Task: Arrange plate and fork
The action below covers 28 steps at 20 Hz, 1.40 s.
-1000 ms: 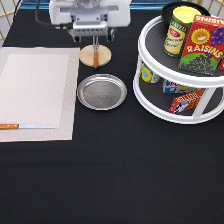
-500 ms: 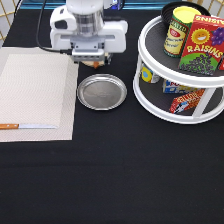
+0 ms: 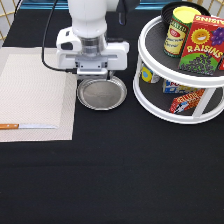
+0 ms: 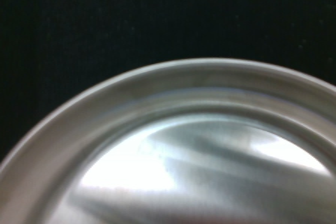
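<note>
The claw hides the plate's top rim; its fingers cannot be made out.

We see a placemat with a knife on the black worktop, and a two-tier turntable holding raisins and cans.

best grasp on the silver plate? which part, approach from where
Probably the raised rim, pinched from above: the plate lies flat on the black table, so its thin rim is the only edge fingers could straddle. The rim toward the exterior view's top sits right under the gripper. The turntable rack crowds the exterior view's right side; the placemat borders the left.
</note>
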### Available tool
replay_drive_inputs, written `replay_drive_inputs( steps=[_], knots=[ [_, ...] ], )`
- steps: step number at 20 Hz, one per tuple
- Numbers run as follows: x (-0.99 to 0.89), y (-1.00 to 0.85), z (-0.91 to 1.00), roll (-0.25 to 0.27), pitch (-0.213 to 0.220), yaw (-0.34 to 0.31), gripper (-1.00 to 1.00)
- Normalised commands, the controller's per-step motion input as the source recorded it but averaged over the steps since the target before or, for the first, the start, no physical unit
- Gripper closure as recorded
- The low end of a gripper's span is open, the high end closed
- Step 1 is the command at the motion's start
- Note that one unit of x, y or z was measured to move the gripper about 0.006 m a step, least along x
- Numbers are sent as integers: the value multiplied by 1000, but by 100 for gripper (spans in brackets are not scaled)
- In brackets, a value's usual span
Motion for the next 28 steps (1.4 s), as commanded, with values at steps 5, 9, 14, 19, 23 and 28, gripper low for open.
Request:
replay_drive_inputs(
  steps=[5,9,14,19,23,28],
  knots=[
    [214,35,-254,18,2,12,-100],
    [209,99,-219,7,7,25,-100],
    [143,93,-201,6,21,27,-100],
    [142,-214,-123,67,48,16,-100],
    [241,-439,0,76,82,4,-100],
    [320,-505,42,68,97,1,-100]
  ],
)
